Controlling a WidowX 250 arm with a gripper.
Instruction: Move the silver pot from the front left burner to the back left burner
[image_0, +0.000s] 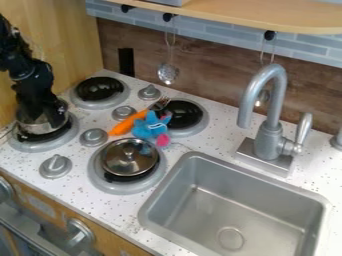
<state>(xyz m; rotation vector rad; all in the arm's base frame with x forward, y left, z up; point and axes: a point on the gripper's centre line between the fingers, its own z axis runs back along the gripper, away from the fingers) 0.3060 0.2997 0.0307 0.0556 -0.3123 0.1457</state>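
Observation:
At the left, the black gripper (43, 107) hangs down at a metal pot (39, 125), its lower end over or inside the rim. That pot sits on the front left burner. A small metal pan or pot with a shiny round top (129, 157) rests on the front right burner. Between the burners lies a fork with an orange handle (128, 123), its tines towards the back right burner. A blue plush toy (149, 126) with a pink part lies against it. Whether the gripper touches the pot is hidden.
Black burners (99, 89) are set in the speckled white counter (197, 145), with grey knobs (55, 166) among them. A grey sink (234, 212) with a tall faucet (272, 117) is at the right. Ladles (168, 73) hang from the shelf (234, 12) behind.

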